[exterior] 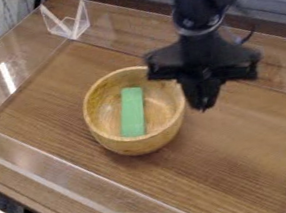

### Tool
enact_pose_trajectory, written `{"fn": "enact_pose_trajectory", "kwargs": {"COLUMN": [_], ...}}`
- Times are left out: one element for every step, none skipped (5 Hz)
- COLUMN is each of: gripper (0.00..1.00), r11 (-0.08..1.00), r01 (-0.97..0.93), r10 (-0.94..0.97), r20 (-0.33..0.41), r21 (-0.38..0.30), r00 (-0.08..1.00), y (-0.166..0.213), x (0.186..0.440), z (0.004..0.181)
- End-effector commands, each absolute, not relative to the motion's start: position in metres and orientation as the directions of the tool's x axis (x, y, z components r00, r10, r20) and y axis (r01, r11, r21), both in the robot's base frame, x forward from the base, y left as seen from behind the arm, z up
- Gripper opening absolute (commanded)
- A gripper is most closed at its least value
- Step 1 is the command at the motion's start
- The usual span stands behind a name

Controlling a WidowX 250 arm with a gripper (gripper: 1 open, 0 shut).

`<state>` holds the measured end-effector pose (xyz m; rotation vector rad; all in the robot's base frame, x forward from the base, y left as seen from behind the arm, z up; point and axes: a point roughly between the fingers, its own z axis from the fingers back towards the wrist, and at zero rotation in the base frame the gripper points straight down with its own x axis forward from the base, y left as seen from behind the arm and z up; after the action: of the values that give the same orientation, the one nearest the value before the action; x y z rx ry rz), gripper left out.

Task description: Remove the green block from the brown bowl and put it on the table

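Observation:
The green block (133, 111) lies flat inside the brown bowl (106, 136), running from the near side to the far side. The bowl stands on the table (237, 170), left of centre. My gripper (206, 100) hangs point-down over the table just right of the bowl's rim, above the wood and clear of the block. Its dark fingers blur into one narrow tip, so no gap can be made out. Nothing green shows between them.
Clear acrylic walls (61, 176) edge the table on all sides. A small clear stand (66, 22) sits at the back left corner. Bare wood lies right of and in front of the bowl.

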<state>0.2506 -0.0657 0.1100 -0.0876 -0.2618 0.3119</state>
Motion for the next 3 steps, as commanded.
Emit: {"fn": "enact_pose_trajectory", "kwargs": {"gripper": [1.0,1.0,1.0], "r11": [0.943,0.942,0.936], "r01": [-0.3,-0.31,-0.336], "r10": [0.331,0.333,0.352], "r20": [0.282,0.261,0.248], "r21": [-0.148,-0.128,-0.108], "r00": [0.901,0.906,0.902], "y": [-0.05,-0.047,-0.038], "x": [0.238,0.236,0.234], "z": [0.118,0.111,0.107]}}
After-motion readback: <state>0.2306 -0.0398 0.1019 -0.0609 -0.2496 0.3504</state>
